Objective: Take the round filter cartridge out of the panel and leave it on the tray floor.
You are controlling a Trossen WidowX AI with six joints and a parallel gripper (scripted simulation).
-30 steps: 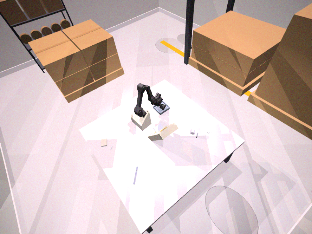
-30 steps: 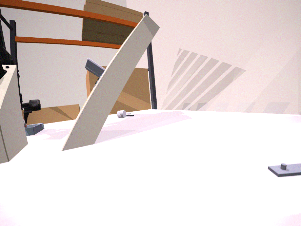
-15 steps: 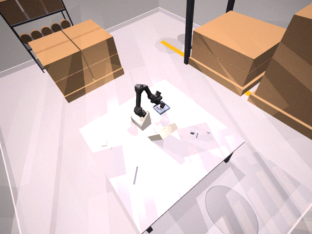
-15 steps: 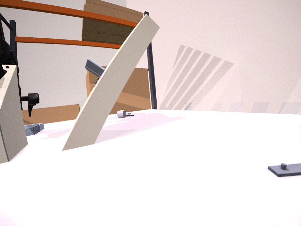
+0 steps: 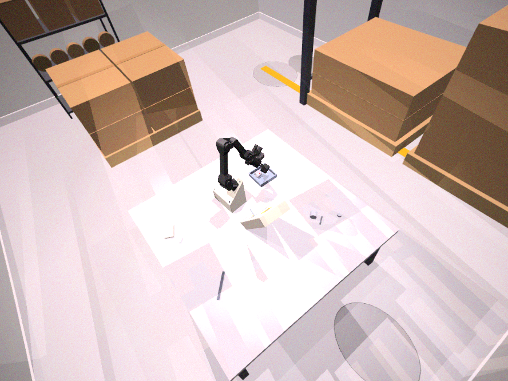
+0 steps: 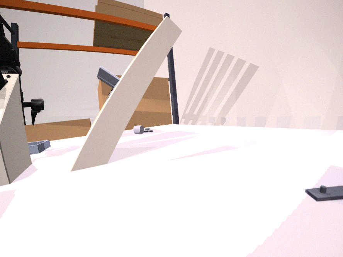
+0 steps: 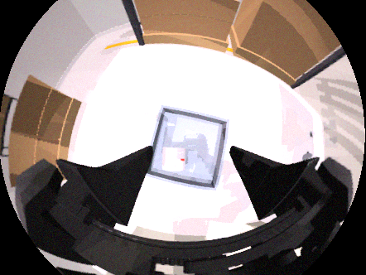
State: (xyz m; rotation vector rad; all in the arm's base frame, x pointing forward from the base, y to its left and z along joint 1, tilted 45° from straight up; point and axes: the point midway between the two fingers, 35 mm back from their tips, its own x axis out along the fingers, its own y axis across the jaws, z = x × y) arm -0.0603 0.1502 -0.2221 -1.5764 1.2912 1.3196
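The filter cartridge (image 5: 258, 174) (image 7: 174, 159) is a pale cylinder with a small red mark. It lies inside the blue-grey tray (image 5: 268, 181) (image 7: 221, 153) (image 6: 41, 147), near the left wall and lower left corner in the wrist view. It appears to lie on its side; its slots cannot be made out. My gripper (image 7: 192, 150) is wide open and empty above the tray, its fingertips on either side of it in the wrist view and apart from the cartridge. The tilted cream service panel (image 5: 255, 221) (image 6: 124, 96) stands beside the arm's base; its face is mostly hidden.
A grey flap (image 6: 107, 77) juts from the panel's face. A short grey cylinder (image 5: 313, 214) (image 6: 138, 129) and a dark bar (image 5: 320, 219) lie beyond the panel. A long dark strip (image 5: 220, 285) (image 6: 328, 193) lies on the table. Large cartons stand around on the floor.
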